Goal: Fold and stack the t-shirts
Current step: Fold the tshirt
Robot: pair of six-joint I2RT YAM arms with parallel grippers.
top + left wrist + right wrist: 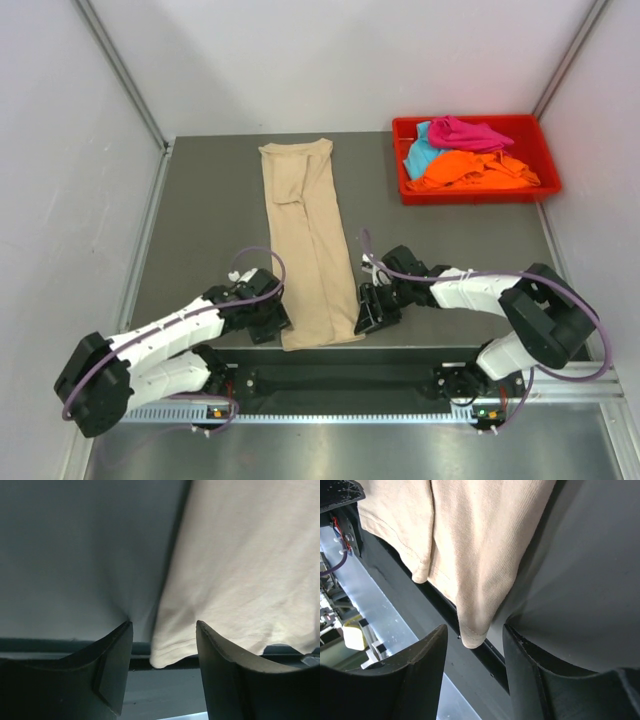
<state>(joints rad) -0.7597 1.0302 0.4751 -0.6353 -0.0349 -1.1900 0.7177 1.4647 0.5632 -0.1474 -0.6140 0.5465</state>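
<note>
The beige t-shirt (308, 240) lies in a long strip on the table (200, 220); only the overhead view shows the other t-shirts (470, 170) heaped in the red tray (480, 196); the wrist views show the left gripper (164, 626) and right gripper (474, 629) unclenched, astride its near corners.

The folded beige t-shirt (308, 250) fills the strip between the left hand (272, 318) and the right hand (368, 312). A near corner of it sits in each open finger gap, drooping over the worktop (200, 220) edge. Outward of the left hand, bare worktop runs to the side wall (120, 80). Ahead of the right hand the surface is bare up to the red tray (400, 160), piled with heaped t-shirts (470, 168), which blocks that far corner.
</note>
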